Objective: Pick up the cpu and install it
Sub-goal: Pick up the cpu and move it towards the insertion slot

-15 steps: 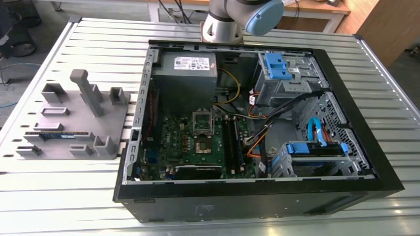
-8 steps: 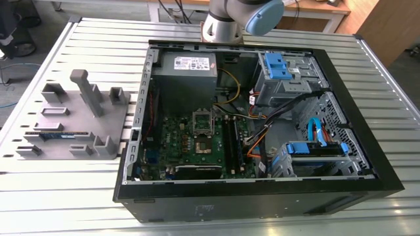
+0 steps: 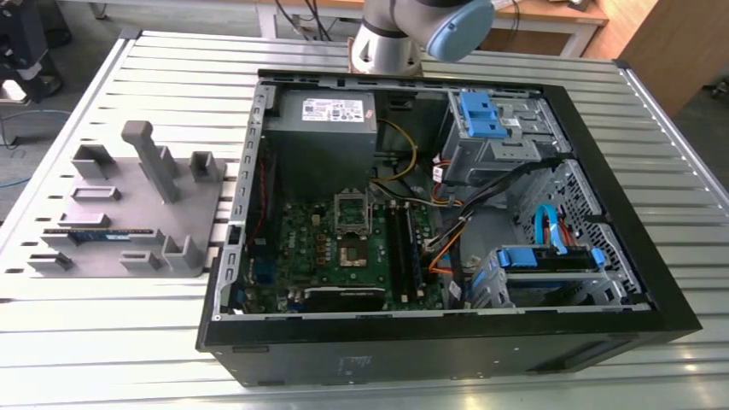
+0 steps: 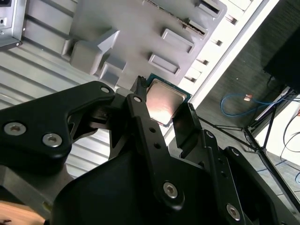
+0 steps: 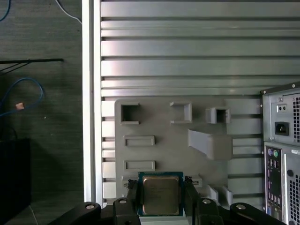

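The cpu (image 5: pixel 161 194) is a small square chip with a shiny metal top and a green rim, and it sits between my gripper's (image 5: pixel 161 198) two black fingers (image 5: pixel 132 194). In the second wrist view the cpu (image 4: pixel 163 99) shows the same way, with my gripper (image 4: pixel 164 111) shut on its two sides. It hangs well above the grey fixture plate (image 5: pixel 164 140) on the slatted table. In the exterior view the open computer case (image 3: pixel 456 342) lies on its side with the green motherboard (image 3: pixel 341 256) and its socket (image 3: pixel 351 248) exposed.
The grey fixture plate (image 3: pixel 125 205) has upright posts and a memory stick (image 3: pixel 101 232) in a slot. Cables, blue drive brackets (image 3: pixel 484 115) and a power supply (image 3: pixel 324 115) crowd the case. The table's edge (image 5: pixel 91 93) drops to the floor. The case's back panel (image 5: pixel 281 140) is near.
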Available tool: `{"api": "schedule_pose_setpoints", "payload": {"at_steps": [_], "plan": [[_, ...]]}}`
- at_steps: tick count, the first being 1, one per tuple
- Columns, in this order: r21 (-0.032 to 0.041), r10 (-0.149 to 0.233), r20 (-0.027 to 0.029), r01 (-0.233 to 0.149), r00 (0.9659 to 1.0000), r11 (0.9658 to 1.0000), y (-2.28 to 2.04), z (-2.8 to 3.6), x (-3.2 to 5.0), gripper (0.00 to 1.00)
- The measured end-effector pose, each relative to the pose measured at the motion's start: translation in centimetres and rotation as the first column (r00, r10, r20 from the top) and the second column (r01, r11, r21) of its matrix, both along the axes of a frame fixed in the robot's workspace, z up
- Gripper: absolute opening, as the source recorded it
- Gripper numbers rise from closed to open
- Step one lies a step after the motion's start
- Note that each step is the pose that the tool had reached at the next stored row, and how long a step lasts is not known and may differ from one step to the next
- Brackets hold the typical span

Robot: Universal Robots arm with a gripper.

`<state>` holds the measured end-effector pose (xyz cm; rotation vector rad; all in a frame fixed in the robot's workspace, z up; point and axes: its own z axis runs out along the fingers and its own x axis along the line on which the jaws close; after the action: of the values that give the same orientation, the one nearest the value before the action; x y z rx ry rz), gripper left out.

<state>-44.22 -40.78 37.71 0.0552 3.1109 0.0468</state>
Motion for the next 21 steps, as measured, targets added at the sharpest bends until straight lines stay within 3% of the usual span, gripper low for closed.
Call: {"api": "schedule_pose_setpoints", "payload": {"at_steps": [21], "plan": [[0.0, 0.0, -0.0007, 0.0, 1.0, 1.0, 0.02, 0.0, 5.62, 0.47]]}}
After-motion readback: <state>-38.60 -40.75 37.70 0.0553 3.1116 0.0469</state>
